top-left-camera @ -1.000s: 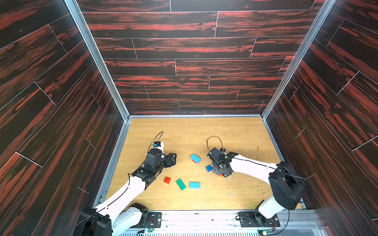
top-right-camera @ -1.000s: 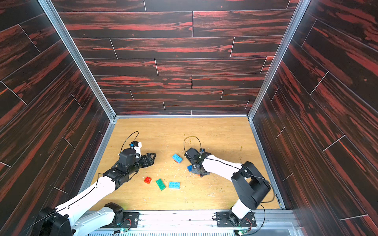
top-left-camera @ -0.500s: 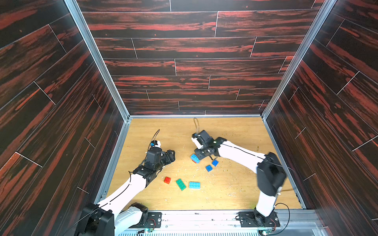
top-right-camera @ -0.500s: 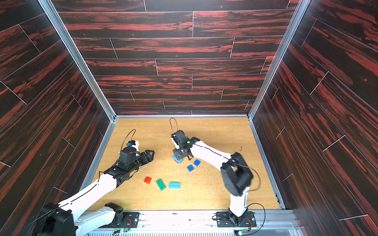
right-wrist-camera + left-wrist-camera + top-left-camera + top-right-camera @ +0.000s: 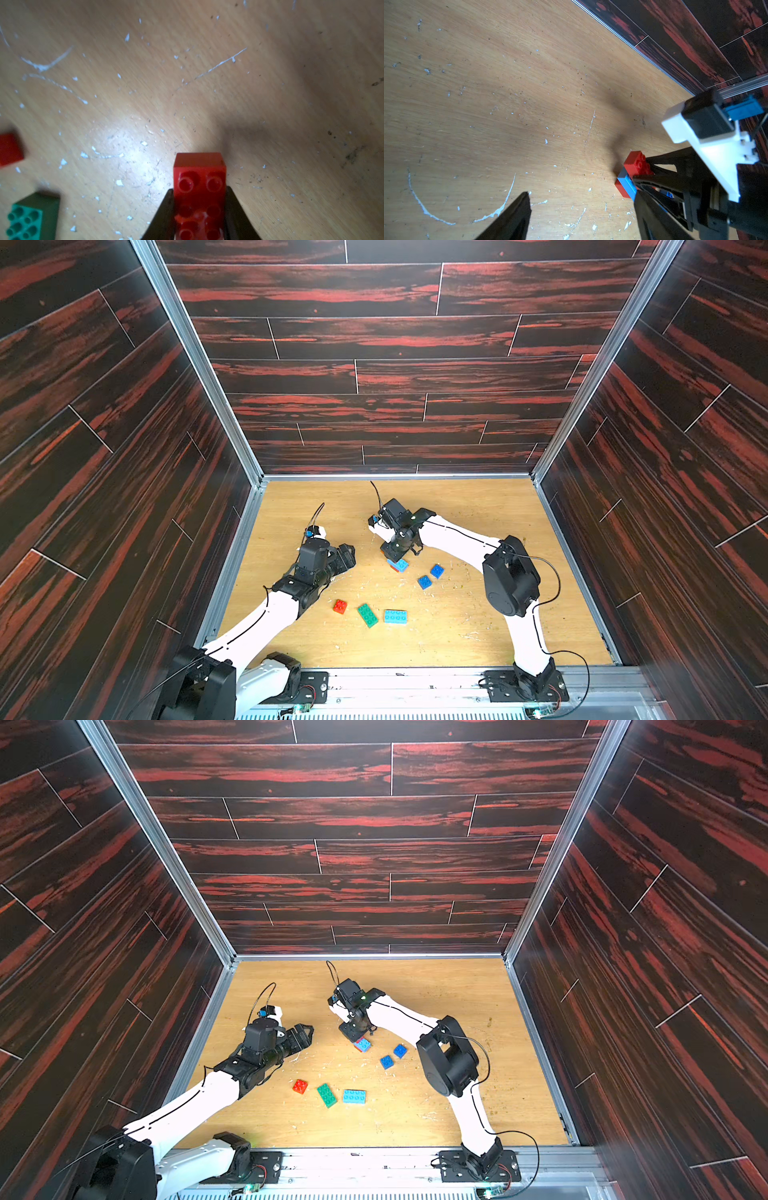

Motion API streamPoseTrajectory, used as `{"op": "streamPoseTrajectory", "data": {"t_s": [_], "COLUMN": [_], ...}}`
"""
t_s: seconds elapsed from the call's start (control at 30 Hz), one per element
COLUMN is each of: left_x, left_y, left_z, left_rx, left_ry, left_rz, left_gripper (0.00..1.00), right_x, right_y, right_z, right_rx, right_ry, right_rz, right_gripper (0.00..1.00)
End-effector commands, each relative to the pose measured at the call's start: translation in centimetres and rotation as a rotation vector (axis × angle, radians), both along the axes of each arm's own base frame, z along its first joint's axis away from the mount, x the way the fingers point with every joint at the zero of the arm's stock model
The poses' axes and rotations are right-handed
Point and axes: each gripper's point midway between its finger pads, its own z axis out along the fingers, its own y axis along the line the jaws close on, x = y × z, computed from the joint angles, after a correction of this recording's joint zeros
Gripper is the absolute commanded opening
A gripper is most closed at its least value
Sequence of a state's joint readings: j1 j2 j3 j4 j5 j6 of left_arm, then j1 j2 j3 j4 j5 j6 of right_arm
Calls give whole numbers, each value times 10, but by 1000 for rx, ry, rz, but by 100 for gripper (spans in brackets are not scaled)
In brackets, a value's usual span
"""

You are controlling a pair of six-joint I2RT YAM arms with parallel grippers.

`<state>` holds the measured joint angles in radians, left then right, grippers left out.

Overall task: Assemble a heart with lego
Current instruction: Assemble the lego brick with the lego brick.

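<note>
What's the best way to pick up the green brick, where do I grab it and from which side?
Pinch the green brick across its two long sides, near the middle, coming straight down from above. It lies flat, studs up, long and narrow; the small red brick and light-blue brick beside it sit apart, leaving room either side. The left tool is open and empty.

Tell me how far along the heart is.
Early. Done: a stack of red and light-blue bricks looks joined, seemingly three layers. In hand: the right gripper is shut on the stack's top red brick; the left gripper is open and empty. Left: five loose bricks to add: small red brick, green brick, light-blue brick, two dark-blue bricks.
</note>
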<state>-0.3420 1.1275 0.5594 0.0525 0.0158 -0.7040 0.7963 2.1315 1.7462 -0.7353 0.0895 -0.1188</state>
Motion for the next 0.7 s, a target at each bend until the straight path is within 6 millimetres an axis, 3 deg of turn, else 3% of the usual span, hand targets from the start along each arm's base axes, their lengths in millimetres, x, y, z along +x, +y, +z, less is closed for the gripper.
{"op": "streamPoseTrajectory", "data": {"t_s": [0.0, 0.37, 0.67], "left_x": [3, 2, 3], "left_y": [3, 5, 5], "left_z": [4, -1, -4], "left_rx": [16, 28, 39], "left_ry": [-8, 6, 13], "left_rz": [9, 11, 10], "left_gripper": [83, 83, 83], "right_x": [-7, -1, -6], "right_y": [0, -11, -4], "right_z": [-4, -14, -26], "right_rx": [-27, -78, -57], "right_ry": [38, 45, 114], "right_rz": [58, 59, 65], "right_gripper": [9, 9, 8]}}
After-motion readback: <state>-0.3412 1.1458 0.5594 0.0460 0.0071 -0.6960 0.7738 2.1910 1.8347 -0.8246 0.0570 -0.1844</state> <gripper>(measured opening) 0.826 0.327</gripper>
